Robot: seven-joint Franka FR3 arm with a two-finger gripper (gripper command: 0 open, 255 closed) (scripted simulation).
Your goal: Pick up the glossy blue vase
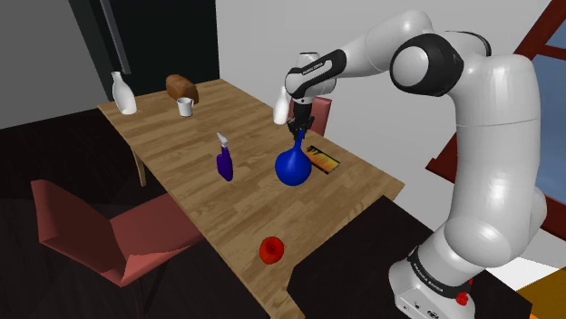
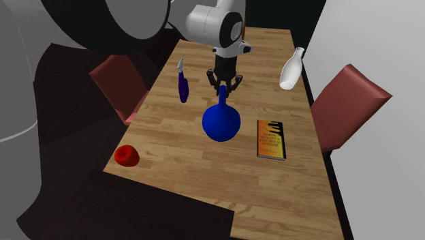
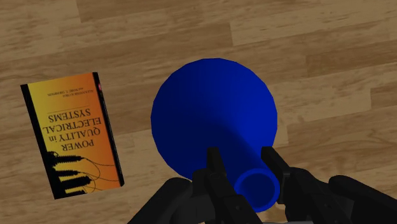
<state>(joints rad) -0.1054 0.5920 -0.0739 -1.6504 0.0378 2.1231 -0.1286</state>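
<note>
A glossy blue vase (image 1: 295, 168) (image 2: 221, 123) with a round body and a thin neck stands upright mid-table. My black gripper (image 1: 298, 127) (image 2: 223, 87) (image 3: 245, 172) hangs straight above it, open, its two fingers straddling the top of the neck. In the wrist view the neck's mouth sits between the fingertips, with the left finger (image 3: 215, 170) a little apart from the rim and the round body (image 3: 213, 114) spreading out beyond them.
An orange book (image 1: 322, 159) (image 2: 271, 138) (image 3: 73, 133) lies flat close beside the vase. A purple spray bottle (image 1: 224, 161) (image 2: 182, 85), a white vase (image 1: 281, 107) (image 2: 291, 68) and a red object (image 1: 271, 250) (image 2: 127, 155) share the wooden table (image 1: 181, 172). Red chairs (image 1: 100, 236) (image 2: 354, 95) flank it.
</note>
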